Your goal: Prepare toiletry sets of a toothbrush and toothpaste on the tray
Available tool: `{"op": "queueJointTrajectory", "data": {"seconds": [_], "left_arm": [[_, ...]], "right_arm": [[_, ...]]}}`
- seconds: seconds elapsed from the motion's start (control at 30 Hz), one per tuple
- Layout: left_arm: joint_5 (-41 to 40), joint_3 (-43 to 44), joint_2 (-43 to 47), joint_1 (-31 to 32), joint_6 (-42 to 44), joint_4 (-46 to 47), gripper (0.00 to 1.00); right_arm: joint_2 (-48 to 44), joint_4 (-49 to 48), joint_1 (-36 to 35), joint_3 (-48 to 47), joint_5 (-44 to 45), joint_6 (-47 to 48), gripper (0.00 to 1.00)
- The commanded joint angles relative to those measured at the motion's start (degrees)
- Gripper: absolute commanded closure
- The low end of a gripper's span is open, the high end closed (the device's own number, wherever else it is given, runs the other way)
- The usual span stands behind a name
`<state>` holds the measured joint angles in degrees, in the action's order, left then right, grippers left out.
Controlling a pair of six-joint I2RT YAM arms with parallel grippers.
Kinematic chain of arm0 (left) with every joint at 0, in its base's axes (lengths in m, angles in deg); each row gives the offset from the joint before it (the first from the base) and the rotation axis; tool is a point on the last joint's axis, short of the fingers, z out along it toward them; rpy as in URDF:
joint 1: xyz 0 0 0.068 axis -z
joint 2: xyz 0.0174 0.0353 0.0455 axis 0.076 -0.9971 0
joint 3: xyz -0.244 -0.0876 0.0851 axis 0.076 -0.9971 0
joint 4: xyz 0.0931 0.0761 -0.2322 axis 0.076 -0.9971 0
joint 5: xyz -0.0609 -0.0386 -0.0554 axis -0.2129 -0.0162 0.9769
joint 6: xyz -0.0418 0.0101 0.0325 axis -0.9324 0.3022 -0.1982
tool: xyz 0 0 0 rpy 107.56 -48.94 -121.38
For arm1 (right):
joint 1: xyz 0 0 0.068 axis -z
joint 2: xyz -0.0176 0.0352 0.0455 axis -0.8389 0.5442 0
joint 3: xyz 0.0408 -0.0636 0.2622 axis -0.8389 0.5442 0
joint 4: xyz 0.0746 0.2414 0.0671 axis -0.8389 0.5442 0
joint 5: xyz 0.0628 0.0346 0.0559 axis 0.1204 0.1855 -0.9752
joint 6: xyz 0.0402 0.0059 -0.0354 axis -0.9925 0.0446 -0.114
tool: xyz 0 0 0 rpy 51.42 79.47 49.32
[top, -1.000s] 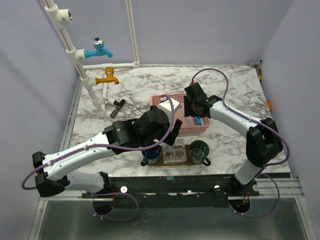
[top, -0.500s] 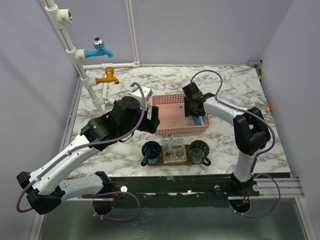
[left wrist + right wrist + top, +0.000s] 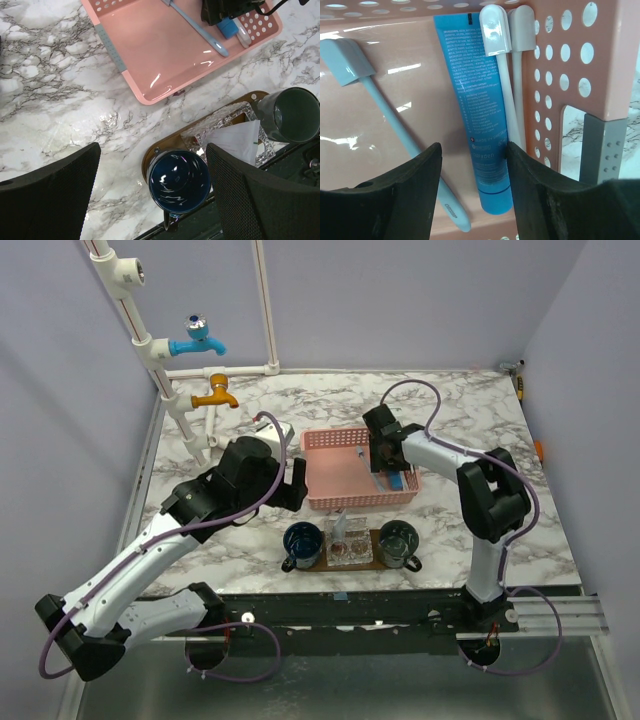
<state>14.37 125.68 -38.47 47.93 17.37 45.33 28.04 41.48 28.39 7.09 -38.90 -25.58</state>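
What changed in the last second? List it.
Left arm swung off the dark brown oval wooden tray to the left of the pink perforated plastic basket, jaws open and empty. Right arm shifted slightly, jaws straddling the blue toothpaste tube. Tray and basket unmoved.

Seen from above, the right pincer (image 3: 385, 468) covers most of the toothpaste (image 3: 398, 481) at the basket's (image 3: 335, 475) 3 o'clock side — whether it touches the tube is unclear. The tray (image 3: 254, 94) shows only slivers of brown rim under the blue cup (image 3: 178, 181), glass dish (image 3: 225, 120) and green cup (image 3: 292, 115). Two white toothbrushes (image 3: 506, 90) vanish behind the finger (image 3: 555, 200) at 5 o'clock — the blue toothbrush (image 3: 200, 32) is cut off at the left edge.
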Motion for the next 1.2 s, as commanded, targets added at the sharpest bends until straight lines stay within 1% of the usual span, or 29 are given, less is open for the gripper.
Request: {"op": "queueJointTrajectory", "data": {"seconds": [0.0, 0.3, 0.43, 0.57, 0.8, 0.9, 0.97, 1.17], "left_arm": [[2.62, -1.29, 1.72, -1.38, 1.17, 2.0, 0.14], [3.7, -2.84, 1.81, -1.95, 0.66, 2.74, 0.14], [4.12, -2.65, 1.82, -1.99, 0.39, 2.58, 0.14], [4.91, -2.17, 2.07, -1.99, 0.07, 2.09, 0.14], [7.19, 0.11, 2.24, -1.94, -0.71, 0.59, 0.14], [7.44, 1.24, 2.62, -1.95, -1.57, 0.1, 0.14], [8.97, 1.79, 2.9, -1.98, -2.05, 0.05, 0.14], [10.65, 3.48, 3.62, -1.98, -4.03, -0.17, 0.14]], "right_arm": [[3.37, 1.29, 0.43, -0.98, -0.26, -0.41, 0.44], [3.85, 1.27, 0.56, -0.8, -0.87, -0.35, 0.53], [3.63, 1.45, 0.52, -0.86, -1.84, -0.35, 0.65], [2.8, 1.74, 0.46, -1.59, -2.36, -0.29, 0.71], [-1.23, 3.35, 0.51, -4.23, -3.46, -0.18, 0.73], [-4.45, 4.14, 0.47, -5.1, -3.93, -0.42, 0.73], [-6.9, 4.26, 0.49, -5.25, -4.55, -0.58, 0.73], [-15.03, 2.74, 0.43, -3.92, -7.65, -0.76, 0.73]]}}
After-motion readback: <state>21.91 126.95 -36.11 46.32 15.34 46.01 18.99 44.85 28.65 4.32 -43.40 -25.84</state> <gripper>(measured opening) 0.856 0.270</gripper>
